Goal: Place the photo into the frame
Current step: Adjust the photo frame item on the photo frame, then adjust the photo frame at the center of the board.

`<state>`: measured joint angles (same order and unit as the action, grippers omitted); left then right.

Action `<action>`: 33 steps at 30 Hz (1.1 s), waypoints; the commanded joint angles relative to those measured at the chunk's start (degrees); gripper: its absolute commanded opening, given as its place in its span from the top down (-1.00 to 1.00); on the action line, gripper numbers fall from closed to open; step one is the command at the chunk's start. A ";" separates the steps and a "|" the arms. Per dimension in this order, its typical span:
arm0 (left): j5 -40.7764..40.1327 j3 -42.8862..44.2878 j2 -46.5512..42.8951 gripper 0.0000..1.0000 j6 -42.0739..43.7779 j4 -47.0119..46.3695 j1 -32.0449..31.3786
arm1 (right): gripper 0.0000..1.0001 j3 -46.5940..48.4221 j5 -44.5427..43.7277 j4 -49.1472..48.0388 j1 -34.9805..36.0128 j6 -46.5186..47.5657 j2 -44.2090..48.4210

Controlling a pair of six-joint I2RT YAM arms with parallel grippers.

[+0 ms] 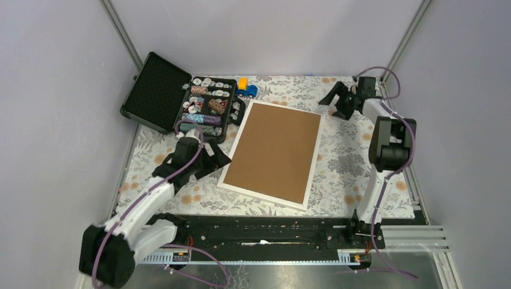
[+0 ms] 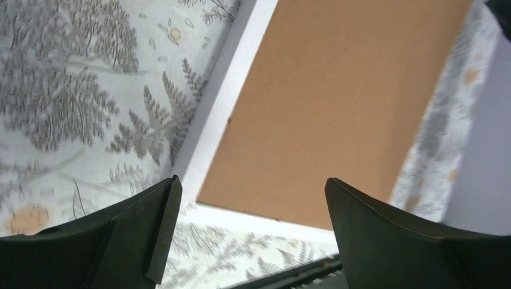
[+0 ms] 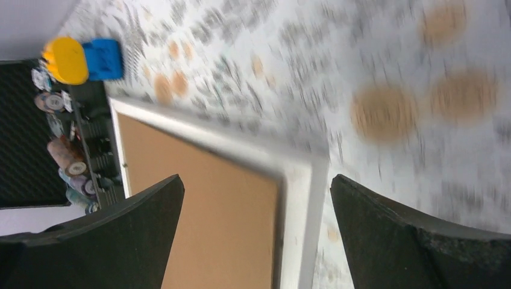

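The frame (image 1: 277,150) lies face down in the middle of the table, its brown back up and its white moulding around it. It also shows in the left wrist view (image 2: 337,108) and in the right wrist view (image 3: 205,198). The photo is out of view. My left gripper (image 1: 220,158) is open and empty, just off the frame's left edge near its near-left corner (image 2: 250,186). My right gripper (image 1: 333,107) is open and empty above the frame's far right corner (image 3: 256,180).
An open black case (image 1: 205,108) with several poker chips stands at the back left, close to the frame's far left corner. A blue and yellow toy car (image 1: 246,88) sits behind the frame (image 3: 81,59). A black rail (image 1: 265,235) runs along the near edge.
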<state>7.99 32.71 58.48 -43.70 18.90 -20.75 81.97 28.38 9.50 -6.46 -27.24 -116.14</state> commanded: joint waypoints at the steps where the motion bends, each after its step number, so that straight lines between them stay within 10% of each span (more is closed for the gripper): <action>1: -0.83 -2.52 -8.85 -0.97 -12.72 11.49 -0.45 | -0.99 16.75 7.54 1.92 -0.10 3.61 -11.25; 10: 4.69 -12.52 -14.84 -0.97 -31.04 9.16 -12.61 | -0.99 34.31 18.10 8.26 1.66 -0.72 -26.10; 24: -5.50 -1.71 11.87 -0.98 -18.68 -7.22 -15.90 | -0.84 2.24 21.72 -8.78 0.95 -7.15 -11.43; 33: -7.74 -1.36 6.03 -0.97 -10.59 0.84 -15.99 | -0.88 -18.59 13.45 -11.80 -3.13 -6.66 4.62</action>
<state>4.51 31.38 69.23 -59.90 20.51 -36.69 69.34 44.73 -7.18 -10.02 -32.71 -118.41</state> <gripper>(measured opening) 0.988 0.927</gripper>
